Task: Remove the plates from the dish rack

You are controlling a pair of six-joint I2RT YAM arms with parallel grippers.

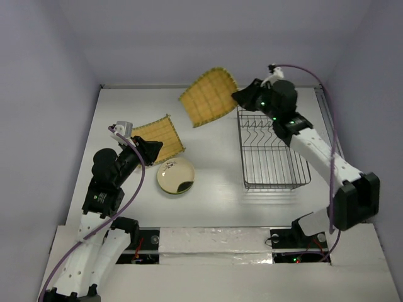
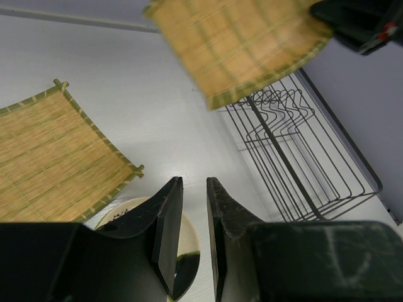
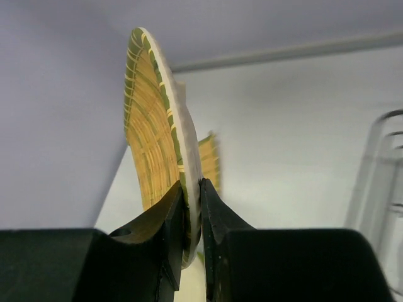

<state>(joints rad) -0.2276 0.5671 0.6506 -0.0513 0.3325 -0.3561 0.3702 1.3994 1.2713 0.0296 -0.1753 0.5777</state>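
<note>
Top external shows my right gripper (image 1: 237, 95) pinching the right edge of the square yellow plate (image 1: 208, 97), tilted in the air just left of the dish rack (image 1: 243, 151), my arm stretched far.

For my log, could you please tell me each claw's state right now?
Left claw: slightly open, holding nothing.
Right claw: closed on the edge of a square yellow plate.

Dish rack (image 1: 275, 154) at right, round plate (image 1: 175, 175) to its left, resting square plate (image 1: 160, 138) just behind that
</note>
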